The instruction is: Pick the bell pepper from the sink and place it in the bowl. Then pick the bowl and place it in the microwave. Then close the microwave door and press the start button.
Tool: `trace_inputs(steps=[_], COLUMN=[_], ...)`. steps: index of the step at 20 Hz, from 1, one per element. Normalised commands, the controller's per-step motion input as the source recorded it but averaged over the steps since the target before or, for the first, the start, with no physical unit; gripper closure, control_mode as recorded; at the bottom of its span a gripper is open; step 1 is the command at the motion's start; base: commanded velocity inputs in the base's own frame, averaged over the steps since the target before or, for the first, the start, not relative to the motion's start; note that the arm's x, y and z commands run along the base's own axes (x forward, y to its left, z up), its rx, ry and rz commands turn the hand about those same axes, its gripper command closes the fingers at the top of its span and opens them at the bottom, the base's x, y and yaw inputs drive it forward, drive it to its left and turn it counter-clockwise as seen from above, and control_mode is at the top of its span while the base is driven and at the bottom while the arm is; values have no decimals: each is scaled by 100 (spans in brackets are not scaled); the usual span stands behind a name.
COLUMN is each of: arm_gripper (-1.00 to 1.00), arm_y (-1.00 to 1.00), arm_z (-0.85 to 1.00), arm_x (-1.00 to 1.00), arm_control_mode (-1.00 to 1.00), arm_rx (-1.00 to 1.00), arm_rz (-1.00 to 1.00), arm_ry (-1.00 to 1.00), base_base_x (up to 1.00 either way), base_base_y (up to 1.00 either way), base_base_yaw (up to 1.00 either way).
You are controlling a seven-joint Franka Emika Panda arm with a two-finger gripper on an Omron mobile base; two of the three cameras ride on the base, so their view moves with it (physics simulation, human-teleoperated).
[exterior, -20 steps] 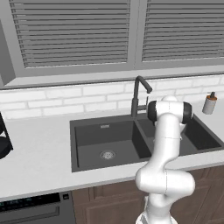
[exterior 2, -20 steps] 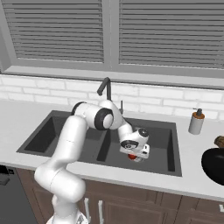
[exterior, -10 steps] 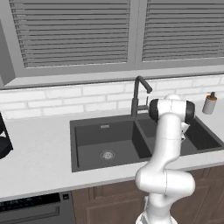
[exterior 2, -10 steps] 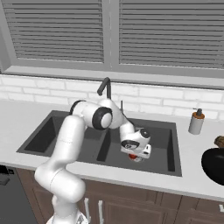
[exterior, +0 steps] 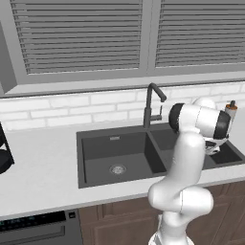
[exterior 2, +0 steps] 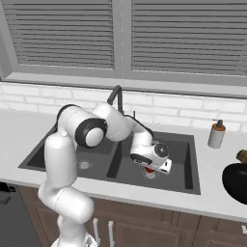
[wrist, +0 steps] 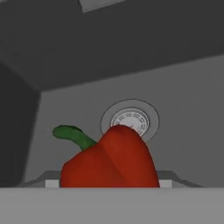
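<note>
Over the drain in the sink's right basin, the bell pepper sat between my gripper's jaws. Whether they had it clamped, I couldn't tell. I judged step 1, the pick; next: confirm grip, then lift straight up.

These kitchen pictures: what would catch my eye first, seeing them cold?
The glossy red bell pepper with its green stem, close up in the hand view, in front of a round drain. Next, the white arm bending down into the right basin of the dark sink, its gripper low over the pepper. Grey window blinds span the wall above.
</note>
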Motion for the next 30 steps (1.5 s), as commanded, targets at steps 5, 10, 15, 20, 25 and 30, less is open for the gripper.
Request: trace_inputs(steps=[5,10,15,20,25,30], arm_gripper=[100,100,100,100,100,100], arm_y=[-34,-40,-46,-47,-58,-80], arm_z=[100,100,85,24,25,43], arm_x=[-43,-28,-27,-35,-38,-41], arm_control_mode=[-100,-100,-100,-100,-100,-100], arm_rx=[0,0,0,0,1,7], arm_rz=[-19,-25,-31,-35,-39,-39], arm_ry=[-2,2,8,0,0,1], base_base_x=[0,0,0,0,0,0], base_base_y=[0,0,0,0,0,0], base_base_yaw=[0,0,0,0,0,0])
